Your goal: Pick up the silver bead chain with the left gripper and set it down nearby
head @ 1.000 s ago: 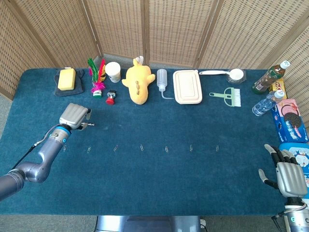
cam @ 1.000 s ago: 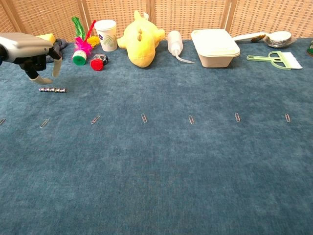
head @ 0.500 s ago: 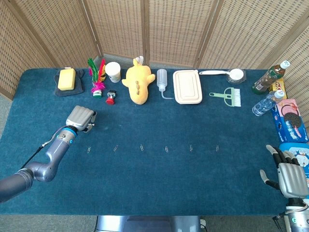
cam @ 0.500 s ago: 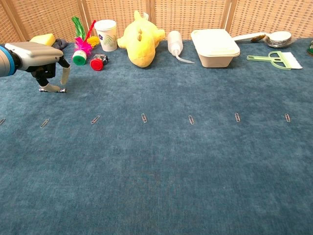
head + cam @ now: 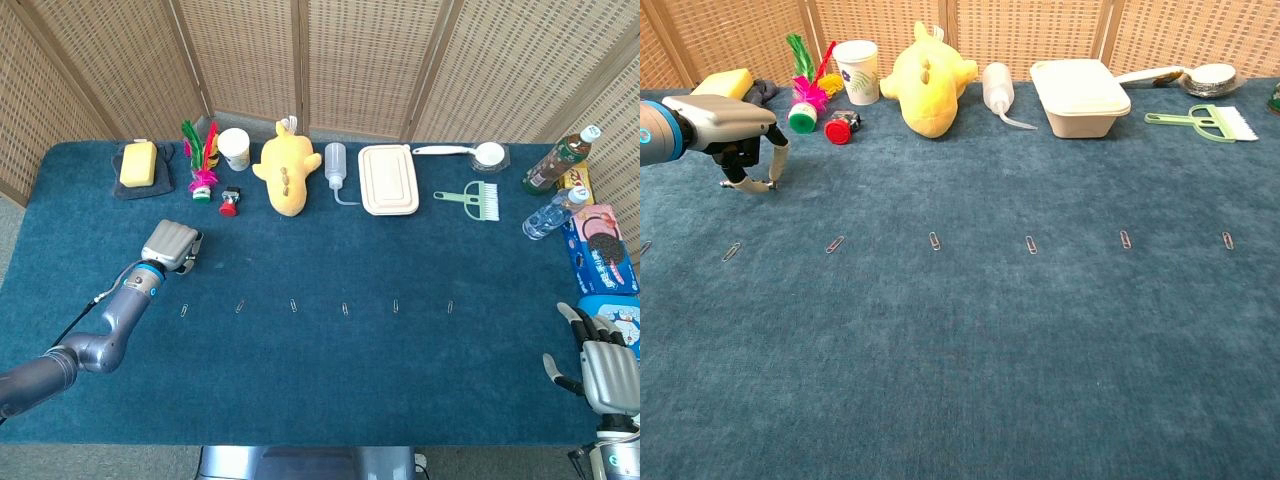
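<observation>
At the table's left, the left hand [image 5: 735,125] arches over the silver bead chain [image 5: 748,185]; whether it grips is unclear. Fingertips should close squarely along the chain before lifting.

The far edge of the table [image 5: 320,390] is lined with obstacles: a yellow sponge [image 5: 138,163], a feathered shuttlecock [image 5: 203,160], a paper cup [image 5: 234,148], a yellow plush toy [image 5: 285,170], a squeeze bottle [image 5: 335,166], a lidded food box [image 5: 388,179], a ladle [image 5: 470,152] and a green brush [image 5: 474,199]. The right edge is blocked by 2 bottles [image 5: 553,190] and snack packs [image 5: 598,250]. Between these rows a wide band of blue cloth is left free, crossed only by a row of flat paper clips [image 5: 934,240]. The left hand [image 5: 735,125] is lowered to the cloth at far left, just near of the sponge; the right hand [image 5: 605,362] is kept at the near right corner.
</observation>
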